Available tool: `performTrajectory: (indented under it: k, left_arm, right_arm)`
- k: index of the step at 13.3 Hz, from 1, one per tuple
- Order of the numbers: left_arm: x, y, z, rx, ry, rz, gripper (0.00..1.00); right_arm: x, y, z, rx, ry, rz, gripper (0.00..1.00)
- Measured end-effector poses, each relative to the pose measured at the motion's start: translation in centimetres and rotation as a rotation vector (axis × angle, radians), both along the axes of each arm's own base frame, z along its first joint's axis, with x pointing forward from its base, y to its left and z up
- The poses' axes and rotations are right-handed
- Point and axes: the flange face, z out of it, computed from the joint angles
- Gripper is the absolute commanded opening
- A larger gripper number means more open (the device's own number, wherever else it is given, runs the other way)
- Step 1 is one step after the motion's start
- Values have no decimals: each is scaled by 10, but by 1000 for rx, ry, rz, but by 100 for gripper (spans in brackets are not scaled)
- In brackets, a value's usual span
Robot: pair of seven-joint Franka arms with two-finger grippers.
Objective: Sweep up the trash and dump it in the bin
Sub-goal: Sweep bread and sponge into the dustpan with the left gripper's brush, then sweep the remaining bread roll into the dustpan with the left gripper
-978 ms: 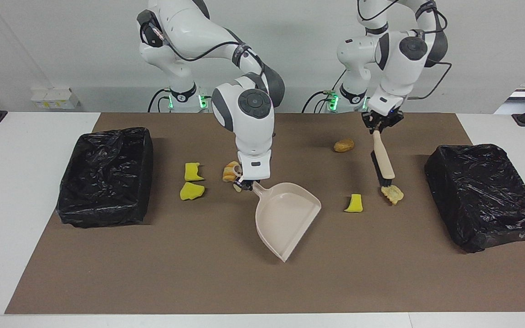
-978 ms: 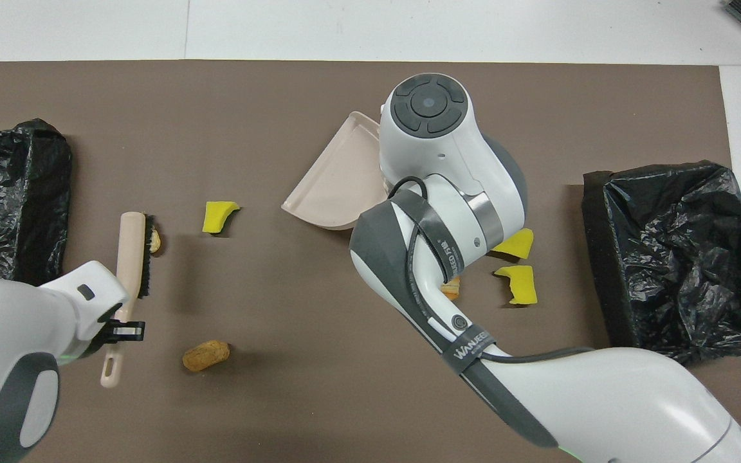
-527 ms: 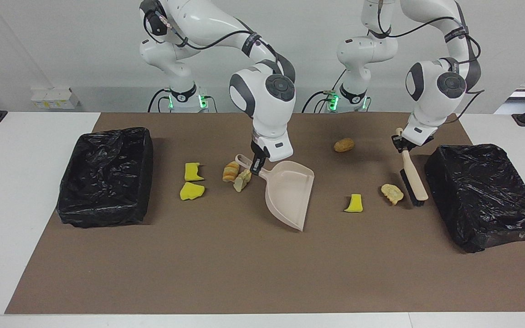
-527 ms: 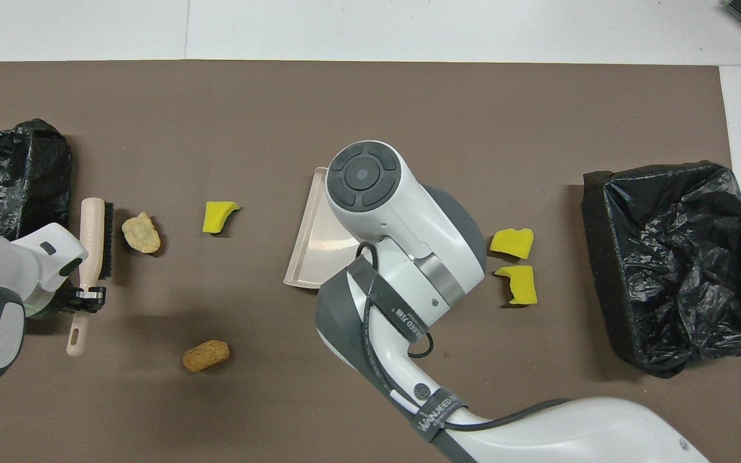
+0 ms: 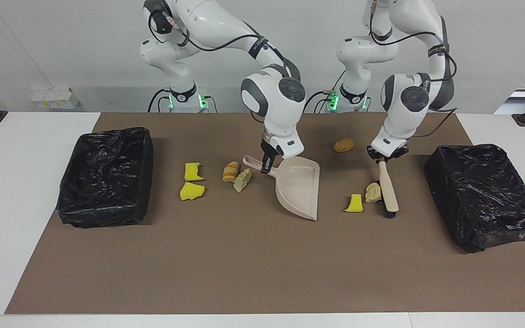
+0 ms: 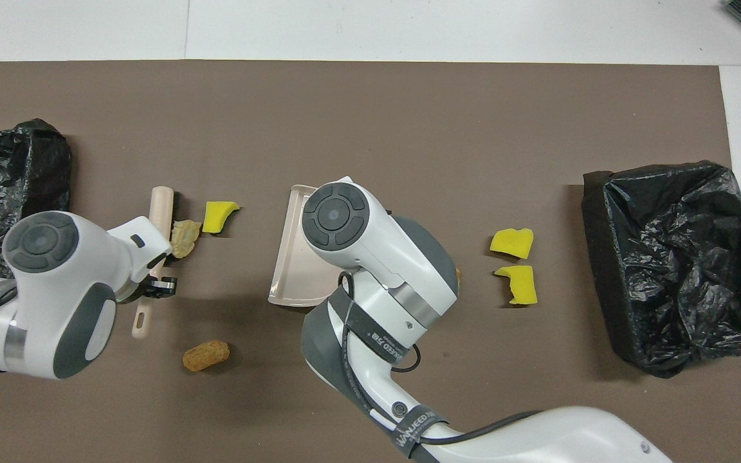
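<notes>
Dustpan (image 5: 298, 187) mid-mat (image 5: 244, 264), handle clamped in right gripper (image 5: 267, 165). Toward the right arm's end: two lumps (image 5: 236, 175) just beside the handle, then two sponge pieces (image 5: 193, 181), then a bin (image 5: 105, 175). Toward the left arm's end: sponge chunk (image 5: 354, 203), touching crumb (image 5: 372, 192), brush (image 5: 387, 189) against it, held by left gripper (image 5: 383, 155); second bin (image 5: 483, 193) at that end. Bread lump (image 5: 343, 145) nearer the robots.

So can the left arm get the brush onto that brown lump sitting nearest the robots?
Probably yes. The brown lump lies in the open just beside the left gripper, which holds the brush, with nothing between them. The brush head is now against a tan lump, so it must pull back first.
</notes>
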Motion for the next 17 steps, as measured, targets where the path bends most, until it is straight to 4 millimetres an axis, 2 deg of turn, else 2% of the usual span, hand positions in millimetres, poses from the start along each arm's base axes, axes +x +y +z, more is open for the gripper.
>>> performTrajectory:
  k: [3,6,8,10,12,15,17]
  left_arm:
    - [-22,-80,1,5,-19,-120,0]
    - [-57,-151,3,19,-43,-167,0]
    - [-81,-180,13,48,-57,-160,0]
    - [-93,-190,30,68,-72,-123,0]
    - [-100,-186,56,35,-45,-40,0]
    - [-132,-161,98,105,55,70,0]
    - [-154,-141,107,162,93,181,0]
  right_arm:
    - [0,0,-1,-2,0,1,0]
    - [0,0,-1,-2,-1,1,0]
    - [0,0,-1,-3,0,1,0]
    - [1,-2,-3,2,-3,11,0]
    - [7,-9,-9,17,-4,57,0]
    - [19,-30,-16,30,18,131,0]
    - [21,-30,-16,41,11,175,0]
